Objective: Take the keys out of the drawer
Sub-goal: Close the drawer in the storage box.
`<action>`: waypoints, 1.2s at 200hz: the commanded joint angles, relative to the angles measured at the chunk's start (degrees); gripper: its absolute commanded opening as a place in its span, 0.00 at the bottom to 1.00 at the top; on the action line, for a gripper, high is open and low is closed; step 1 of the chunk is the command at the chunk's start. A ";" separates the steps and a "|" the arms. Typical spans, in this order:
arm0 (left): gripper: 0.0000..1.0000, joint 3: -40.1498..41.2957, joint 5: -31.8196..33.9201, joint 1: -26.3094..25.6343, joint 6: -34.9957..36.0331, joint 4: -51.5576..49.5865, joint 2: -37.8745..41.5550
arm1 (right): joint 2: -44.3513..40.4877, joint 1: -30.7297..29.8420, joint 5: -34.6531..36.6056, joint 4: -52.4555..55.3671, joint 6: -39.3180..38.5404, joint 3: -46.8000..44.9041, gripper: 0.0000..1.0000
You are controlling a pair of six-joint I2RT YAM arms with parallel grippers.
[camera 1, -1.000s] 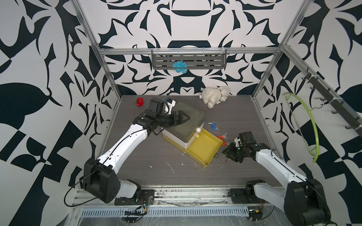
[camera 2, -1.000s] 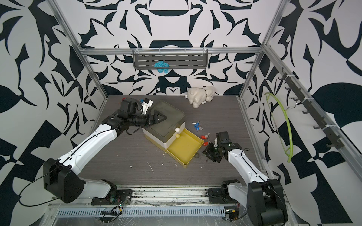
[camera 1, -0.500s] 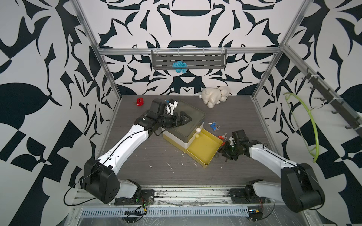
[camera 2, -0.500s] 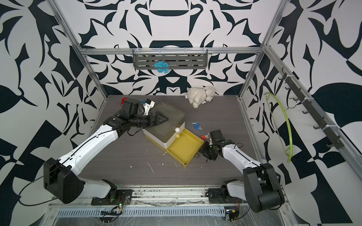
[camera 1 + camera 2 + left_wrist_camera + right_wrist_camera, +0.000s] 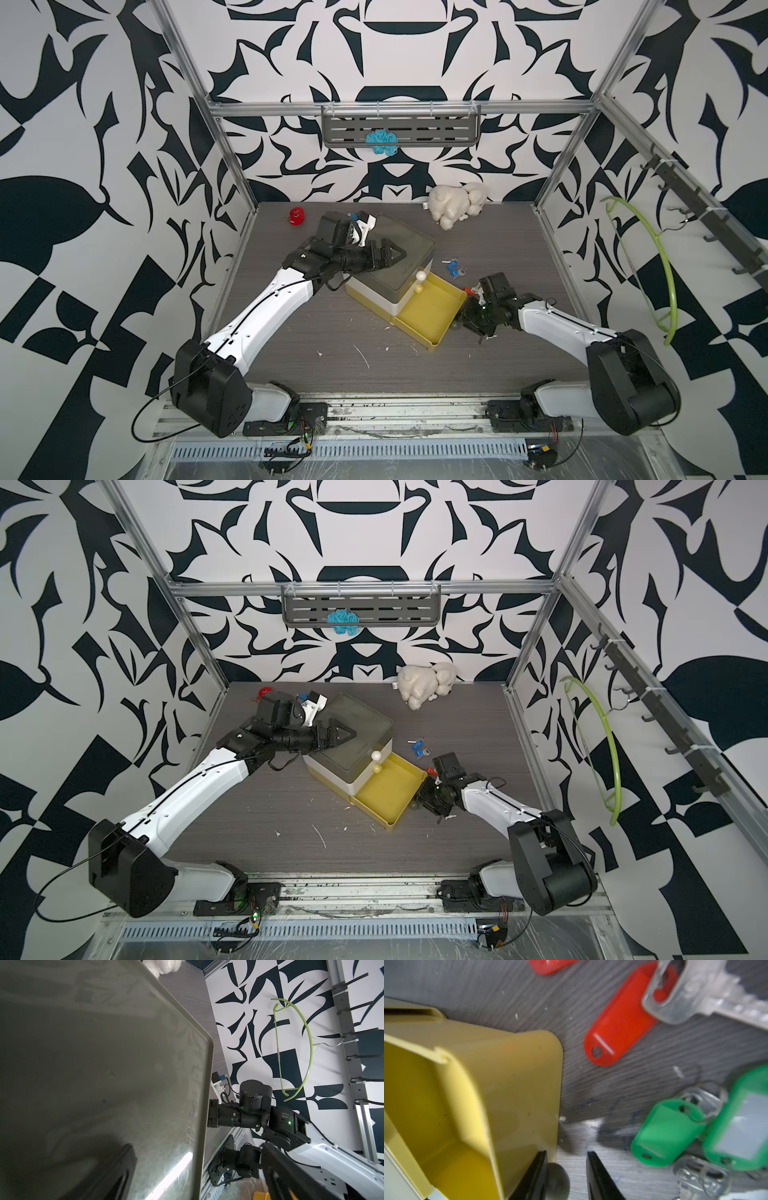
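Several metal keys (image 5: pixel 708 995) with glossy oblong tags (image 5: pixel 618 1022) lie beside the yellow plastic drawer (image 5: pixel 467 1095) — right gripper (image 5: pixel 566 1153) parted about its round knob (image 5: pixel 559 1176); left gripper (image 5: pixel 398 253), spread unclear

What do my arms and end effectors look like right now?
Both the left arm and right arm have white link shells, black joint housings and loose black cables. Left end effector and right end effector carry black tapered fingers. Green lights glow on the right arm.
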State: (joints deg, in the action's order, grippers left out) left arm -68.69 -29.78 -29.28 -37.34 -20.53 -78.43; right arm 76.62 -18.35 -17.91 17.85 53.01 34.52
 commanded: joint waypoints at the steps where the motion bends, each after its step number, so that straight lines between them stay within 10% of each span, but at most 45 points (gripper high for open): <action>1: 0.99 1.95 0.25 -0.30 0.01 -2.84 0.43 | 0.26 -1.04 0.42 -3.12 1.51 1.33 0.37; 240: 0.99 5.87 1.48 -0.96 -1.49 -1.71 2.36 | 9.49 -4.21 -2.21 -16.91 7.78 2.17 0.37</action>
State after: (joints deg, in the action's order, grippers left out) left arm -65.93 -29.43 -29.91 -38.02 -18.72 -75.94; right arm 85.08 -21.98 -19.53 2.98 60.03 35.09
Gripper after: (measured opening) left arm 0.992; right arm 0.373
